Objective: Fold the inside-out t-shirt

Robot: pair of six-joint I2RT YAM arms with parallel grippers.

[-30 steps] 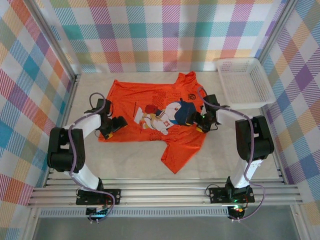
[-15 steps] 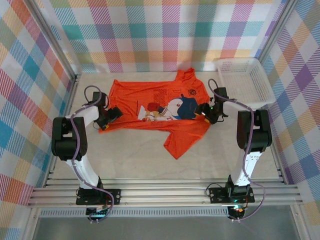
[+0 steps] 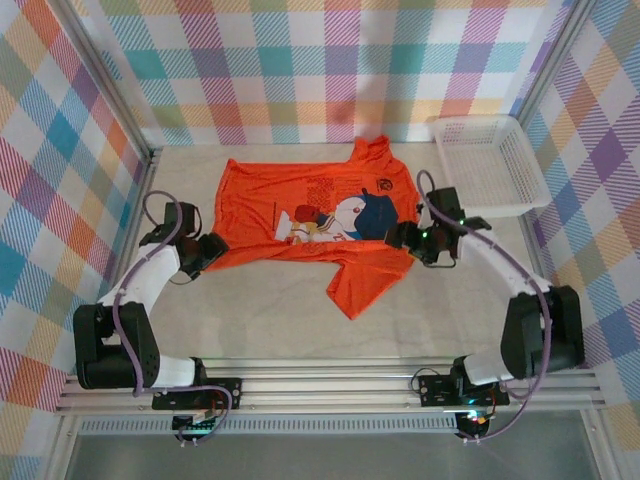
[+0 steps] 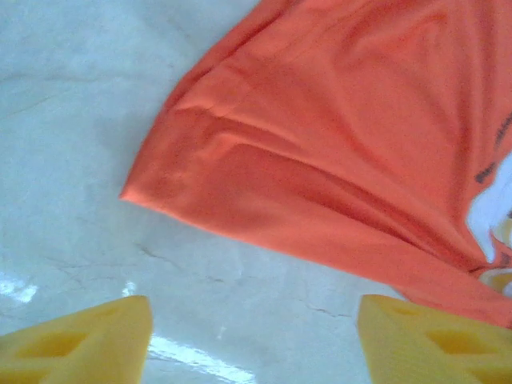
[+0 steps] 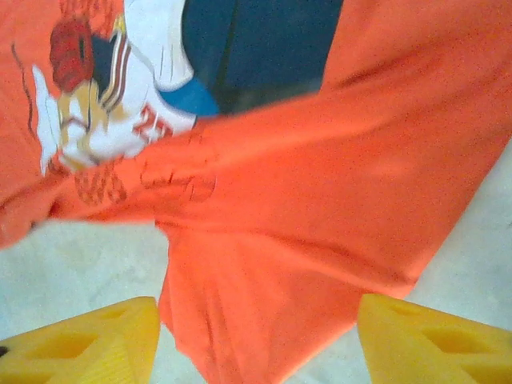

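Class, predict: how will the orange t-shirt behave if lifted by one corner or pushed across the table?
The orange t-shirt probably droops limply: it lies creased and folded over itself. Likely light, being thin fabric. Pushed, it would probably bunch like its rumpled lower flap.

Orange t-shirt (image 3: 320, 225) — seemingly part-folded, mid-table

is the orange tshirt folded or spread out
Partly folded: the t-shirt lies mostly flat on the table, its near edge doubled over the print's lower part, one flap trailing nearward.
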